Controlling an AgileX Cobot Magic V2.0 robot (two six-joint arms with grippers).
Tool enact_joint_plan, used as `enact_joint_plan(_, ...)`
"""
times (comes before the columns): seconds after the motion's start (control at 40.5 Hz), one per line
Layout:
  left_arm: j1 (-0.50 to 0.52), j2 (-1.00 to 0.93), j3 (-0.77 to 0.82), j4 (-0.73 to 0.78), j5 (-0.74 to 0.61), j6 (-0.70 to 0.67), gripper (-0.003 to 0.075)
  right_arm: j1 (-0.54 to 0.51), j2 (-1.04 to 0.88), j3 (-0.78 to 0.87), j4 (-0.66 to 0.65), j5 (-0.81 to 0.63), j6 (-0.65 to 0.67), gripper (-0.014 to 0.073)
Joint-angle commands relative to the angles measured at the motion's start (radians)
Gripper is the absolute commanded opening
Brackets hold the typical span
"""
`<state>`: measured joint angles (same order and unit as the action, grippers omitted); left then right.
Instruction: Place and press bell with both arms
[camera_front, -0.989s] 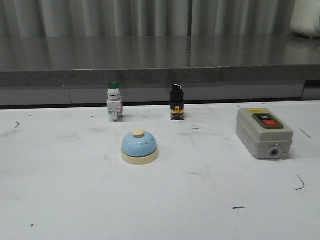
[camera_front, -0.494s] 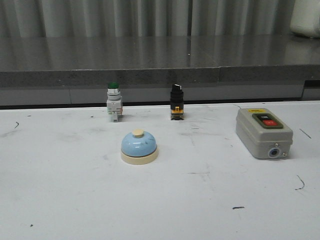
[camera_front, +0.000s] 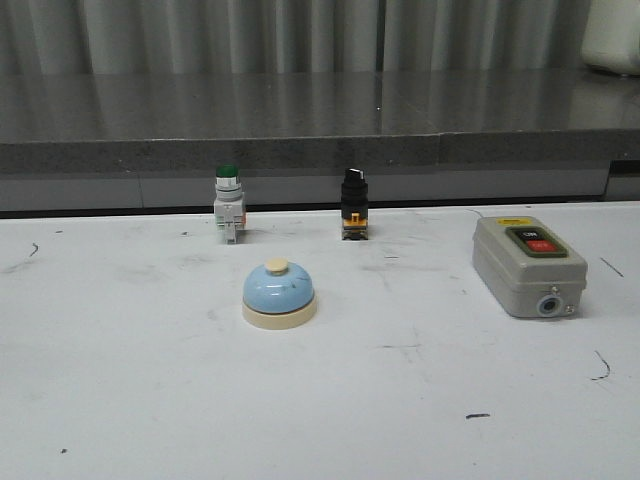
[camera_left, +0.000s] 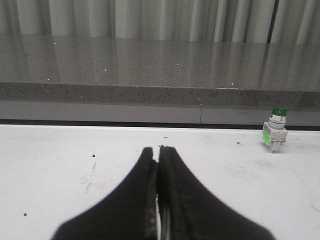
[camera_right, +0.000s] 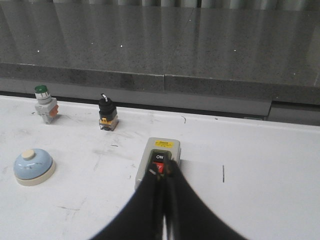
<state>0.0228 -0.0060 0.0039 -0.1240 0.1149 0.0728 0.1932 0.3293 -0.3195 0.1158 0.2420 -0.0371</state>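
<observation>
The light-blue bell (camera_front: 279, 294) with a cream base and cream knob stands upright on the white table, left of centre. It also shows in the right wrist view (camera_right: 33, 167). Neither gripper shows in the front view. In the left wrist view my left gripper (camera_left: 158, 150) is shut and empty over bare table; the bell is out of that view. In the right wrist view my right gripper (camera_right: 163, 169) is shut and empty, its tips in front of the grey switch box (camera_right: 157, 161), well away from the bell.
The grey switch box (camera_front: 527, 264) with red and black buttons sits at the right. A green-capped push button (camera_front: 228, 215) and a black selector switch (camera_front: 353, 203) stand near the table's back edge. A dark stone ledge (camera_front: 320, 120) runs behind the table.
</observation>
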Motion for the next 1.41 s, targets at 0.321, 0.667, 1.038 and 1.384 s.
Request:
enact_joint_plan(0.321,0.001,-0.015,0.024,-0.003,-0.084,-0.003,-0.0020,-0.025,-0.034,0.057,-0.131,-0.117,-0.012,-0.0070)
enact_joint_plan(0.667,0.001,-0.015,0.024,-0.003,-0.084,-0.003,-0.0020,-0.173,-0.295,0.321,-0.126,-0.118,-0.011,-0.0070)
enact_joint_plan(1.038,0.001,-0.015,0.024,-0.003,-0.084,-0.003,-0.0020,-0.173,-0.356,0.340,-0.116,-0.065,-0.011,-0.0070)
enact_joint_plan(1.384,0.001,-0.015,0.024,-0.003,-0.084,-0.003,-0.0020,-0.173,-0.356,0.340,-0.116,-0.065,-0.011,-0.0070)
